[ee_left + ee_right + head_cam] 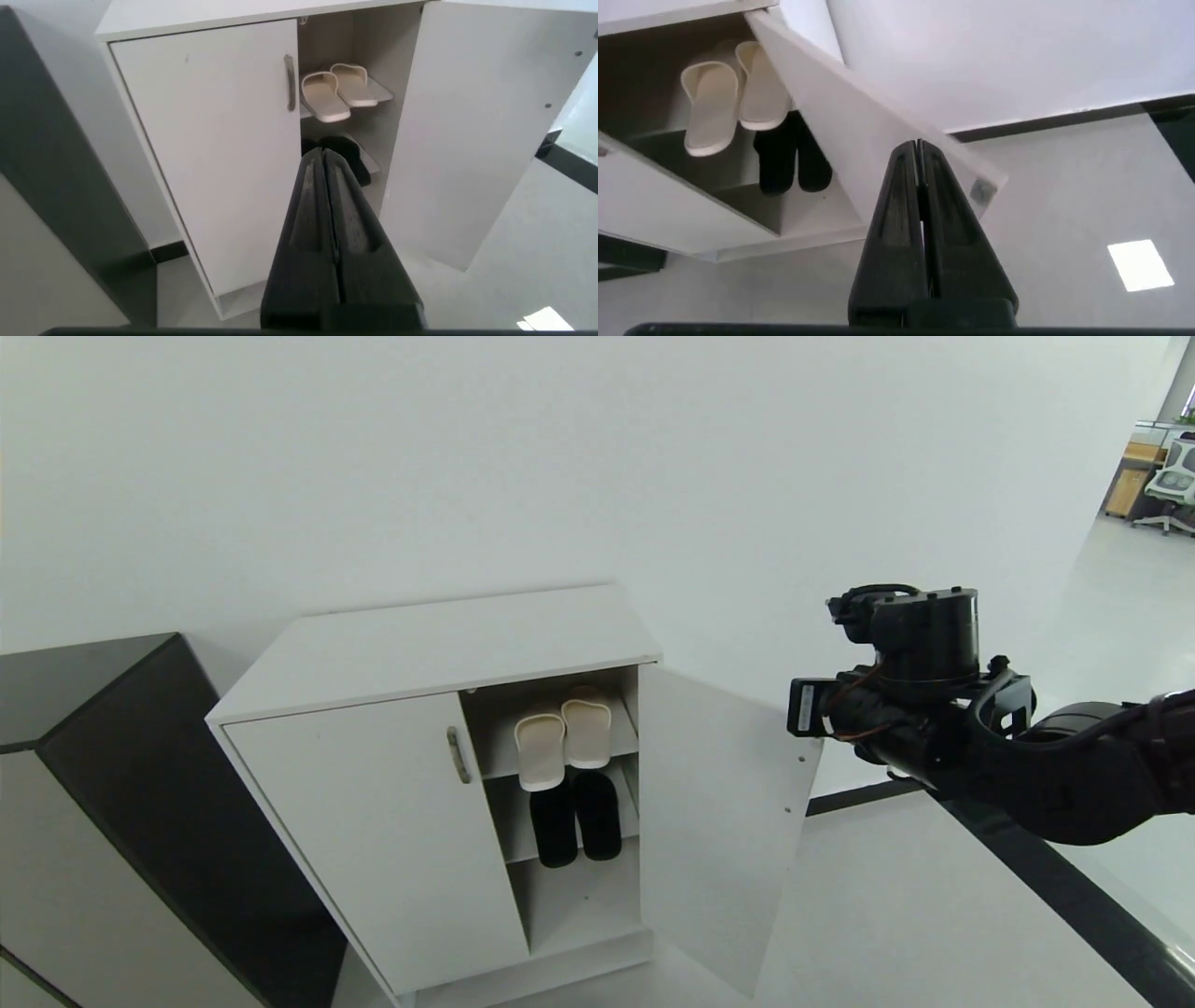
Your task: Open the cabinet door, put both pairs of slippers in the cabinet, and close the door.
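The white cabinet point(448, 644) stands against the wall with its left door point(373, 821) closed and its right door point(719, 803) swung wide open. A white pair of slippers point(563, 737) lies on the top shelf. A black pair point(574, 817) lies on the shelf below. My right gripper point(920, 149) is shut and empty. It is held up just outside the open door's point(850, 121) free edge, and the right wrist point(934, 709) is level with the cabinet's top. My left gripper point(322, 154) is shut and empty, pointing at the cabinet's front near the black slippers point(353, 159).
A dark cabinet point(140, 784) stands close on the left of the white one. A black strip point(1055, 887) runs across the pale floor on the right. Open floor lies in front of the open door. An office chair point(1172, 485) is far off at the right.
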